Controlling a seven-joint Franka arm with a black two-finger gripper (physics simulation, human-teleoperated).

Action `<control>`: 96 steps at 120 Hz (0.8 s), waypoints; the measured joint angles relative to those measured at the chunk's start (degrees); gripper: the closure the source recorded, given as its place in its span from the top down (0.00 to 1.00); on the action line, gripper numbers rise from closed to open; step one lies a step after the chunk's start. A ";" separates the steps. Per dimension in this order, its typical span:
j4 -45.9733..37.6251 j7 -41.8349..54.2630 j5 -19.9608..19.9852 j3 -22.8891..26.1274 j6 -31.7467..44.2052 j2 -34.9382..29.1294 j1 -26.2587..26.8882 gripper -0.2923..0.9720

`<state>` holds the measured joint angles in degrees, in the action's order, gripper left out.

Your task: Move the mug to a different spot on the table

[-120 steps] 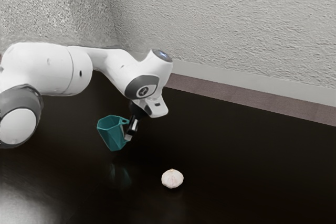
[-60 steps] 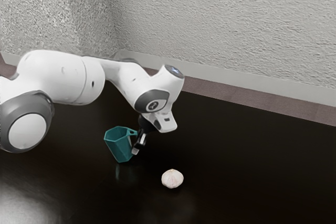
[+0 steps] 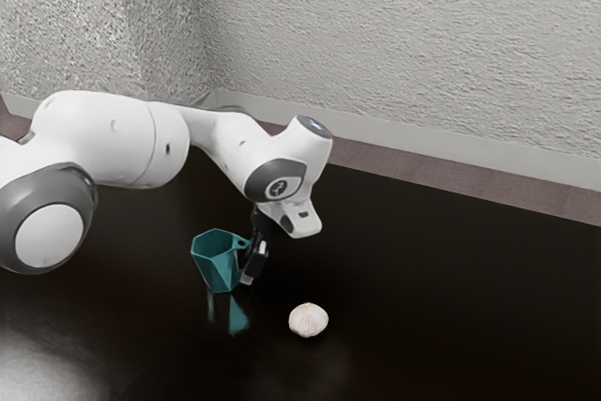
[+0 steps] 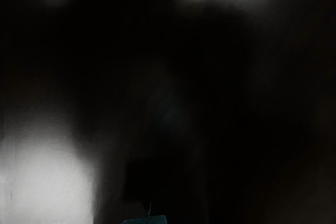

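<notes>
The dark glossy table (image 3: 451, 269) carries the white arm (image 3: 113, 143), whose grey joint disc bears a mark too small to read. The teal mug (image 3: 218, 260), faceted and tapering toward its base, stands upright just beside the gripper (image 3: 252, 274), on the arm's side. The fingers are pinched on its handle. Whether its base touches the table is unclear. The mug's teal edge (image 4: 144, 220) sits right under the hand. A whitish bulb (image 3: 307, 319) lies near the fingertips, apart from them.

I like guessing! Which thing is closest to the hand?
The teal mug: the hand holds its handle. The white ball lies apart, untouched.

Teal faceted mug (image 3: 219, 259), upright on table (image 3: 451, 269)
</notes>
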<state>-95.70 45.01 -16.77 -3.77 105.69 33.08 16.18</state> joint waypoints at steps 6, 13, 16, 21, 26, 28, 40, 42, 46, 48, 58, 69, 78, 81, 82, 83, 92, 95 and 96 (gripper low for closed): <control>0.44 -0.02 1.04 0.05 -0.03 -0.39 0.01 0.68; 0.65 -0.04 2.30 0.63 -0.06 -1.72 -0.03 0.70; 0.69 0.00 3.10 0.88 -0.06 -2.59 -0.01 0.71; 0.72 0.16 4.83 1.11 -0.09 -4.10 0.00 0.72; 0.69 0.45 6.84 1.21 -0.11 -5.85 -0.11 0.73; 0.62 0.58 7.73 1.21 -0.13 -6.67 -0.21 0.73; -0.12 1.26 11.47 1.22 -1.22 -12.85 -0.71 0.75; -0.35 1.37 11.96 1.22 -1.52 -13.93 -0.84 0.75; -0.82 1.58 12.95 1.23 -2.14 -16.17 -1.35 0.75; -1.10 1.68 13.35 1.22 -2.43 -17.30 -1.63 0.75; -2.15 2.15 14.71 1.13 -3.82 -23.12 -3.22 0.76; -2.21 2.58 15.39 0.89 -5.21 -27.42 -4.41 0.76; -1.29 2.90 15.40 0.76 -6.35 -29.25 -5.35 0.76; -0.73 2.99 15.34 0.73 -6.77 -29.55 -5.63 0.76; -0.55 3.02 15.31 0.73 -6.91 -29.64 -5.71 0.76; -0.37 3.05 15.30 0.72 -7.05 -29.74 -5.79 0.76; 0.72 3.31 15.20 0.70 -8.12 -30.61 -6.28 0.77; 0.86 3.39 15.18 0.70 -8.40 -30.74 -6.37 0.77; 0.90 3.41 15.18 0.70 -8.49 -30.76 -6.39 0.77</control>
<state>-94.80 48.42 -1.59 -3.07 97.20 2.31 9.79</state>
